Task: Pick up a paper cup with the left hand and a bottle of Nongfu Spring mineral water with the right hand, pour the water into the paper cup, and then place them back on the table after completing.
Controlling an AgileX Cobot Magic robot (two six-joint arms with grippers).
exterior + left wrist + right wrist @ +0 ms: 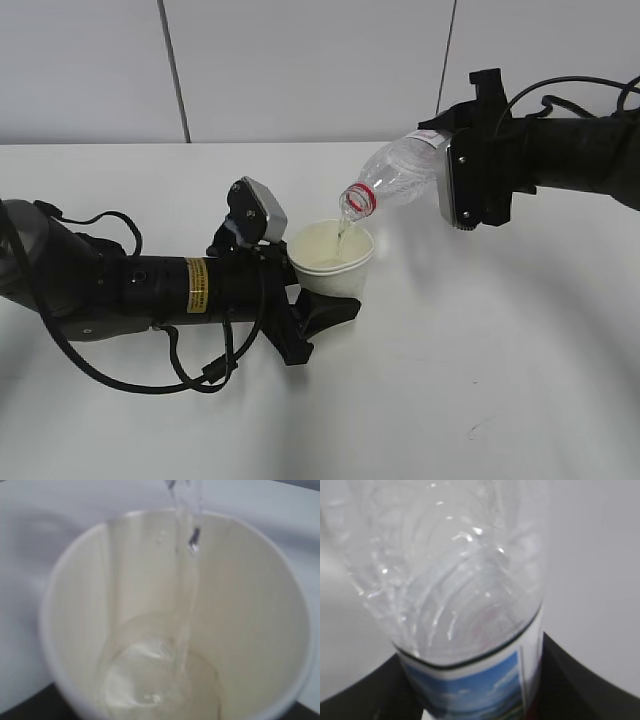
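On the left of the white table (480, 330) my left arm (150, 285) lies low and nearly level, reaching toward the middle, a yellow label on its black barrel and one grey camera box (258, 210) riding on top. My left gripper (318, 290) is clasped around one paper cup (332, 258), which it holds upright and just clear of the table, the two black fingers (330, 312) showing beside and below the cup's wall. From my left wrist I look straight down into that cup (75, 630): its inside is pale cream, and one thin clear stream of water (186, 580) falls past the far rim into a shallow pool covering the bottom. Just right of the cup, one clear plastic bottle (395, 175) hangs tilted, neck down and to the left, its open mouth with a red ring right above the cup's rim. My right gripper (462, 180) is closed around the bottle's lower body, the label end, with my right arm (570, 150) coming in from the right edge, well above the table. From my right wrist I see one ribbed transparent bottle (445, 580) with a blue and white label (475, 685) at the near end, dark gripper parts on either side of it.
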